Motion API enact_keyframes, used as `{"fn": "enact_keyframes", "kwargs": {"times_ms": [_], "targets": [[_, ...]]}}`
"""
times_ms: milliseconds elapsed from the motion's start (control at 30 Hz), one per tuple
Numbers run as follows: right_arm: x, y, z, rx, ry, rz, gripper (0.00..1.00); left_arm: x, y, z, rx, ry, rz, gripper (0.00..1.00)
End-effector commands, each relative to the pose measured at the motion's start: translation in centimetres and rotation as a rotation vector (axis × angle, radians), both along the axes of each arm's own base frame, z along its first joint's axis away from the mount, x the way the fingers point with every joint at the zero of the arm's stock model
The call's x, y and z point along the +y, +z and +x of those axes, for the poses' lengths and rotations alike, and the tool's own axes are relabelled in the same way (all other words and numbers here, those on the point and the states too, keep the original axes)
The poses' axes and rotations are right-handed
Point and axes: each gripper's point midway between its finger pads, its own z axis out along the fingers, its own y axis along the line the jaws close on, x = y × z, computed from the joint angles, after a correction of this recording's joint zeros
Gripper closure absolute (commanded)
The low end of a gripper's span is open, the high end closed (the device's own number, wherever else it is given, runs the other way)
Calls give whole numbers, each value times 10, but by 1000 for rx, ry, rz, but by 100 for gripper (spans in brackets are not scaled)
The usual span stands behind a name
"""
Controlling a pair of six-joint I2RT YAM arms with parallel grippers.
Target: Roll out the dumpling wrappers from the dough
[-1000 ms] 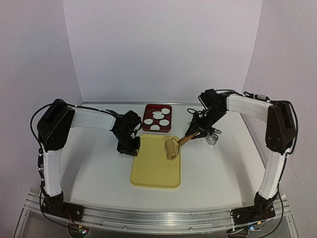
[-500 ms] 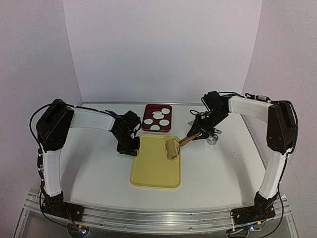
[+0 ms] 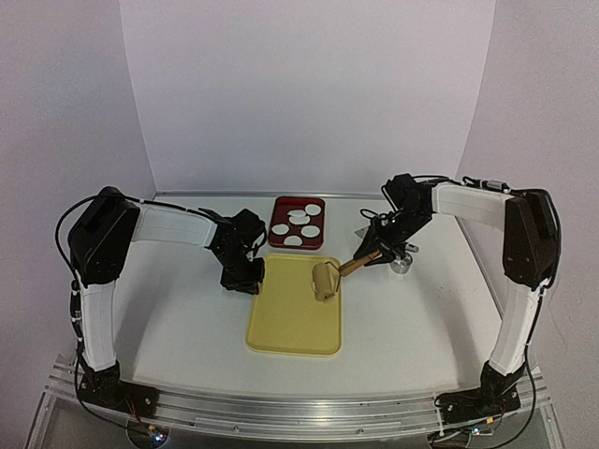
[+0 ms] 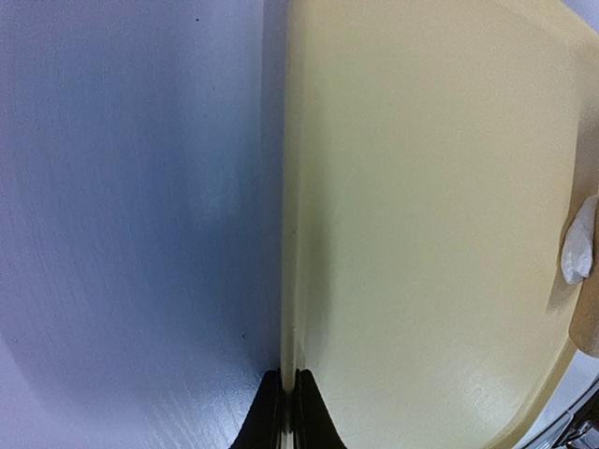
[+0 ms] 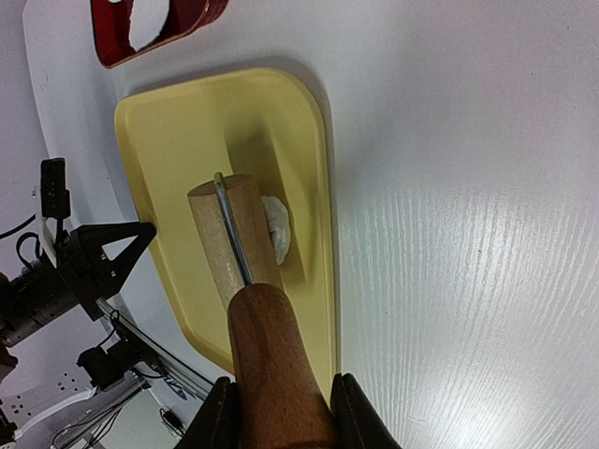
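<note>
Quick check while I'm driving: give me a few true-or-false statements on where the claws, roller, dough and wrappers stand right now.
1. The right claw grips the roller by its wooden handle. True.
2. The roller rests in the red tray. False: it lies on the yellow board.
3. The dumpling wrappers lie in the red tray. True.
4. The left claw hangs wide open over the tray. False: it is shut on the yellow board's rim.
5. The dough sits on the board against the roller. True.
</note>
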Motion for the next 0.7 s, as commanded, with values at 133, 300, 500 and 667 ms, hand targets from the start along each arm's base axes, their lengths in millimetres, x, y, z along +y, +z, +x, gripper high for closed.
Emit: {"fn": "enact_keyframes", "kwargs": {"times_ms": [133, 300, 500, 667], "targets": [[-139, -126, -75, 282, 37, -814, 100, 4, -3, 0, -14, 0, 10, 100], [-138, -131, -76, 288, 46, -824, 100, 4, -2, 0, -15, -3, 9, 100], [-140, -133, -79, 298, 35, -836, 100, 5, -2, -2, -13, -6, 11, 100], [-140, -134, -79, 301, 31, -837, 100, 6, -3, -4, -11, -7, 12, 100]]}}
